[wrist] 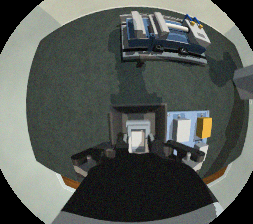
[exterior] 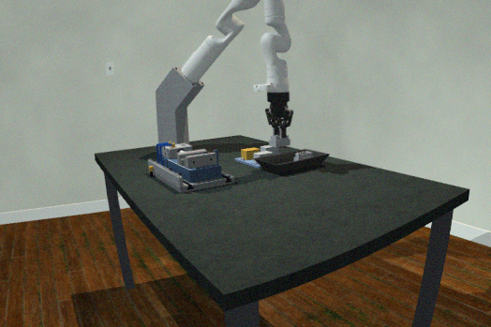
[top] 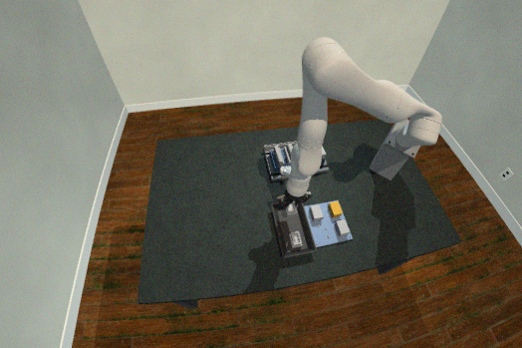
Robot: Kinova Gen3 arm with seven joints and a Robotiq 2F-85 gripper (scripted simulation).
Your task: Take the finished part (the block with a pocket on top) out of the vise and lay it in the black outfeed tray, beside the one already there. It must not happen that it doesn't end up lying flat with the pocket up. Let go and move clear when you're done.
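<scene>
My gripper [exterior: 279,130] is shut on the finished part [exterior: 279,140], a light grey block, and holds it just above the far end of the black outfeed tray [exterior: 291,161]. In the wrist view the finished part [wrist: 136,136] sits between my fingers over the tray's end [wrist: 136,118]. In the top view my gripper [top: 291,201] hangs over the tray [top: 292,231], and another grey pocketed block [top: 296,238] lies in the tray's near half. The vise [exterior: 191,164] stands on its blue and grey base, apart from me, with its jaws empty.
A light blue pallet [top: 328,222] lies right beside the tray, carrying two grey blocks [top: 317,212] and a yellow block [top: 336,208]. The vise [top: 284,159] sits behind my arm. The robot's grey pedestal [top: 391,156] stands at the table's back right.
</scene>
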